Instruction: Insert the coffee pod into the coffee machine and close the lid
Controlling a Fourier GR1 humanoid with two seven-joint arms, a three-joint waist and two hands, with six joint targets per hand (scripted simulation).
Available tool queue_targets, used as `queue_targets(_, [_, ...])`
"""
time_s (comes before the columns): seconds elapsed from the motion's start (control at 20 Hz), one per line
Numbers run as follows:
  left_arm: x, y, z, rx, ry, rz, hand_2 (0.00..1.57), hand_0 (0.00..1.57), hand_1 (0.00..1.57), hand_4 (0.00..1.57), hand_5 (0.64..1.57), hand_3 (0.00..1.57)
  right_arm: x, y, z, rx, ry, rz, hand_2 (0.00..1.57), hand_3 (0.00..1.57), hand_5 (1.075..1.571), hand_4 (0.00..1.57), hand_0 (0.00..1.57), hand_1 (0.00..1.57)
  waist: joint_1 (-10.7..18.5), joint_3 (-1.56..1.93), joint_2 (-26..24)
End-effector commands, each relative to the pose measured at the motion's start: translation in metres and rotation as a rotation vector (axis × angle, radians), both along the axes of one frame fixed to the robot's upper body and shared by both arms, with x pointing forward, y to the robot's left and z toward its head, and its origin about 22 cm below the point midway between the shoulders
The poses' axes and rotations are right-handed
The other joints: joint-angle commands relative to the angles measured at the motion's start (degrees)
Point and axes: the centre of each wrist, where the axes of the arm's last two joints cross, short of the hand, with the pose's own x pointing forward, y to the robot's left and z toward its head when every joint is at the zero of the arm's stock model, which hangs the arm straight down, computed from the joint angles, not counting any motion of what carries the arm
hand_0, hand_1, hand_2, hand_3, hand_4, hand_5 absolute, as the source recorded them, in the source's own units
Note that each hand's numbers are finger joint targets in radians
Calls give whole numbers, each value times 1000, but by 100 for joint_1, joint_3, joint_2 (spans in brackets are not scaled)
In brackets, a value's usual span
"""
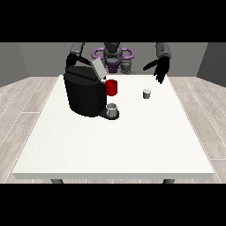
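A black coffee machine (84, 92) stands on the white table (114, 141) at the view's left, its grey lid (99, 68) tilted up and open. A small grey cup (112, 109) sits on the machine's drip base. The small white coffee pod (147, 93) rests on the table right of centre. The hand at the view's right (160, 68) hangs above the table's far edge, up and to the right of the pod, fingers relaxed and holding nothing. The hand at the view's left is partly hidden behind the machine.
The machine's red pod holder sits just right of its top, below the open lid. The table's near edge runs along the bottom of the scene. Wood floor surrounds the table.
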Motion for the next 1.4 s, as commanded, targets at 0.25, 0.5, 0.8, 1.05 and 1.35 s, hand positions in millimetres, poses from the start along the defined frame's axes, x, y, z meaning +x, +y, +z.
queue_targets(0.25, [25,25,-7,136,26,19,0,0,0,0,1571,0,13,16,9,28,-42,61,0,0,1571,0,0,0,-218,-1,758])
queue_targets(0.5, [42,7,-13,217,59,-9,0,0,0,0,1571,0,32,13,19,18,7,31,0,0,1571,0,0,0,-62,-1,610])
queue_targets(0.8, [62,-33,-14,273,-47,-8,967,946,946,0,1571,665,32,30,-8,-6,30,52,0,0,1571,0,0,0,26,0,622])
queue_targets(1.05, [70,-27,-5,397,-71,-21,1132,1071,1071,465,1571,931,32,23,-12,-19,51,60,0,0,1571,0,0,0,-91,1,509])
queue_targets(1.35, [52,-1,-42,559,6,-66,998,826,826,340,1571,857,29,25,-7,-6,55,86,0,0,1571,0,0,0,-188,-2,556])
